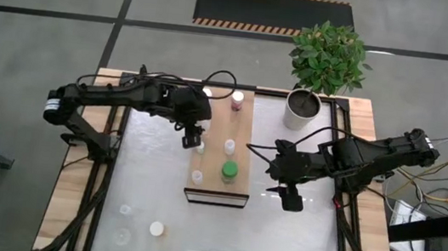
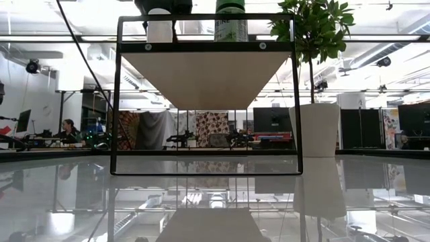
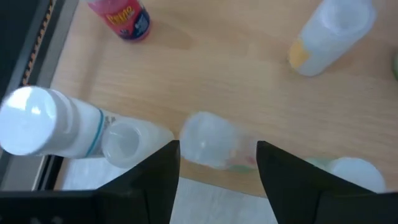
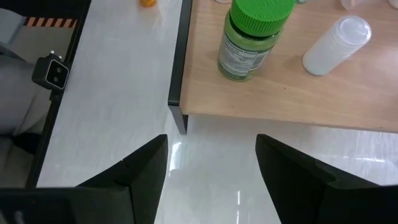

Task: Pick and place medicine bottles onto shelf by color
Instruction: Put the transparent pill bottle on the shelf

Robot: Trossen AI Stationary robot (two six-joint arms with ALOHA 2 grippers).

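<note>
Left gripper (image 1: 193,142) open over shelf (image 1: 215,124) – white bottle (image 3: 208,140) between fingers

bottles (image 1: 229,146) on shelf (image 1: 211,160), plant pot (image 1: 302,109) behind right

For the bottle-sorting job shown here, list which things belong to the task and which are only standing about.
Belongs to the job: shelf, green-capped bottle, maroon bottle, white bottle, loose bottles on the table, left gripper.

Just about: potted plant, striped floor mat.
</note>
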